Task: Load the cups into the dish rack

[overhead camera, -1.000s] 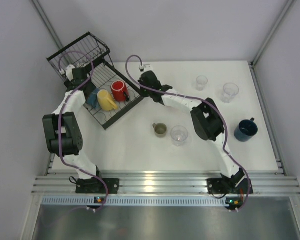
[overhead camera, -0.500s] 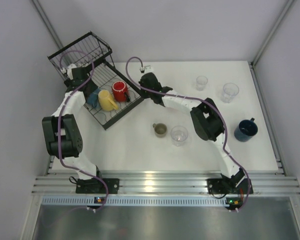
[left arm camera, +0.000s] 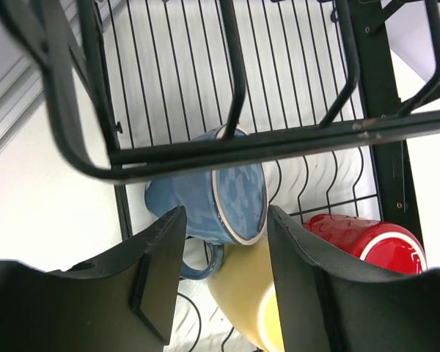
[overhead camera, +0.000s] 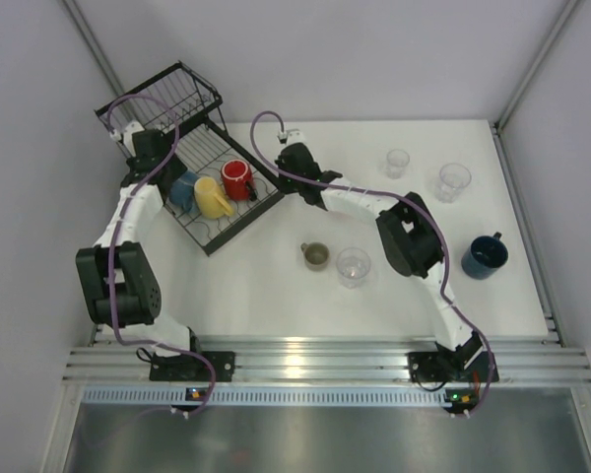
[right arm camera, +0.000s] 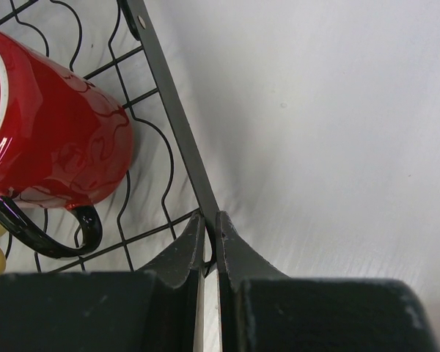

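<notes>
The black wire dish rack [overhead camera: 213, 229] sits at the far left corner of the white table [overhead camera: 276, 305], its taller basket part toward the back wall and its low tray part angled toward the middle of the table. Three mugs lie in the tray in a row: a blue mug [left arm camera: 205, 198] on the left, a yellow mug [left arm camera: 242, 304] touching it in the middle, and a red mug [right arm camera: 55, 132] with a black handle toward the tray's right rim. The blue and red ones are tipped on their sides. The left gripper [left arm camera: 224, 220] hovers by the basket's wires, facing the blue mug through them, and its fingers [left arm camera: 161, 271] stand apart with nothing held between them. The right gripper [right arm camera: 210, 224] reaches across to the tray's right edge, where its fingers are pinched together on the thin rim bar of the rack, just beside the red mug. The other cups stand out on the table, well apart from the rack: an olive mug [overhead camera: 315, 256] near the middle, a clear tumbler [overhead camera: 353, 266] just beside it, a dark blue mug [overhead camera: 486, 256] near the right edge, and toward the far right a small tumbler [overhead camera: 397, 163] and a wider tumbler [overhead camera: 453, 181]
</notes>
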Controlling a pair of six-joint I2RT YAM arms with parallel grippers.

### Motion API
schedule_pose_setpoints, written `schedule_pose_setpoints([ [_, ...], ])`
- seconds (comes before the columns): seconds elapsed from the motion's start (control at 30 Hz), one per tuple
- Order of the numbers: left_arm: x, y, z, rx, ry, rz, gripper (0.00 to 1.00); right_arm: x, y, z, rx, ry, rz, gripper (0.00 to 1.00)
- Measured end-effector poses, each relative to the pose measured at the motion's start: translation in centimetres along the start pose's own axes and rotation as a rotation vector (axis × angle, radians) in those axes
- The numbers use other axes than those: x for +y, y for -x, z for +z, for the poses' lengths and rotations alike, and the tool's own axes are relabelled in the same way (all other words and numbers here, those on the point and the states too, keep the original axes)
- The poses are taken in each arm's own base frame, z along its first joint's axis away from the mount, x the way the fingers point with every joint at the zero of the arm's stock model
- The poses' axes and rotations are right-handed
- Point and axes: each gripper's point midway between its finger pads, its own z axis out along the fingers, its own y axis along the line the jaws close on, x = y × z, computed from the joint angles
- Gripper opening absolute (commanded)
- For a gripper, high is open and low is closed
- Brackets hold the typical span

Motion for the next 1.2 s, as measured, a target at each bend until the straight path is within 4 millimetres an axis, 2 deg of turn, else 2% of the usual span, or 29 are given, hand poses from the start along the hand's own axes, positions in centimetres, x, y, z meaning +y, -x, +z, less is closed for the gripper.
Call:
schedule_pose_setpoints([
  [0.2, 0.5, 0.7, -0.8, -0.025, 0.021, 0.015, 0.54, 0.0, 0.0, 0.0, -0.002, 0.012, 0.011, 0.00],
  [0.5, 2.5, 4.7, -2.0, -0.116, 0.070, -0.043, 0.55, -0.1, 0.0, 0.0, -0.007, 0.031, 0.018, 0.00],
  [0.7, 1.5, 6.2, -2.8, -0.134, 0.029, -0.082, 0.55, -0.1, 0.0, 0.0, -0.008, 0.044, 0.022, 0.00],
  [1.03, -0.2, 9.2, -5.4, -0.199, -0.040, -0.122, 0.54, -0.1, 0.0, 0.0, -0.007, 0.051, 0.023, 0.00],
  [1.2, -0.3, 10.4, -6.9, -0.238, -0.050, -0.132, 0.52, -0.1, 0.0, 0.0, -0.005, 0.053, 0.024, 0.00],
])
